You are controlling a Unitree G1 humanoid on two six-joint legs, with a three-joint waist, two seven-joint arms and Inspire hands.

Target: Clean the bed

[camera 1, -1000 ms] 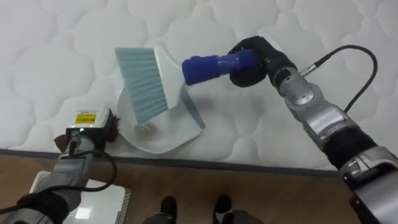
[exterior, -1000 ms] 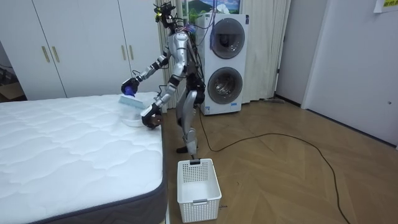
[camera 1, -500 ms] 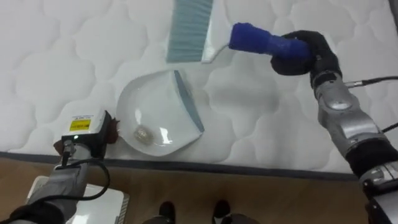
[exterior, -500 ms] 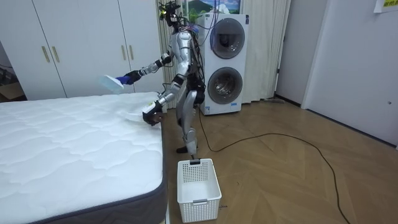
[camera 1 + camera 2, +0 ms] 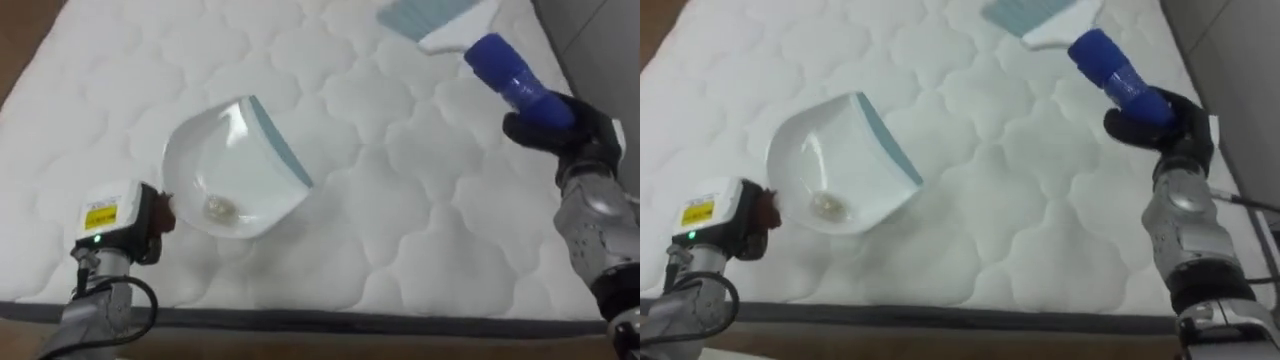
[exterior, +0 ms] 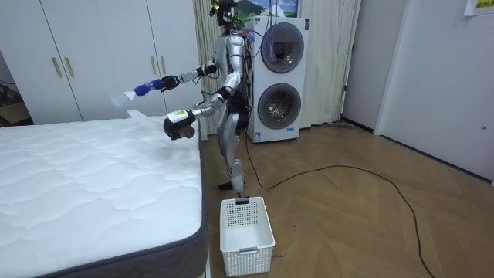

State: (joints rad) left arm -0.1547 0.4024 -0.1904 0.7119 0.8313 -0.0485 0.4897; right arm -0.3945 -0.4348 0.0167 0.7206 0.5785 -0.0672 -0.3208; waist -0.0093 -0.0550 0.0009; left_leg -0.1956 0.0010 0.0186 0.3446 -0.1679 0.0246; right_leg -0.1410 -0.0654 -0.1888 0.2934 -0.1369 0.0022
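The fingers of my right hand (image 5: 562, 128) clamp the brush (image 5: 485, 55), raised beyond the pan (image 5: 240, 160), my left hand (image 5: 158, 216) grips the pan's handle, and I fear its tilt spilling the crumb (image 5: 218, 208) inside onto the bed (image 5: 420, 230) beneath.

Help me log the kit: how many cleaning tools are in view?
2. The blue-handled brush is raised over the mattress in the right hand; the white dustpan, tilted above the mattress's near side, is in the left hand. More could be out of frame.
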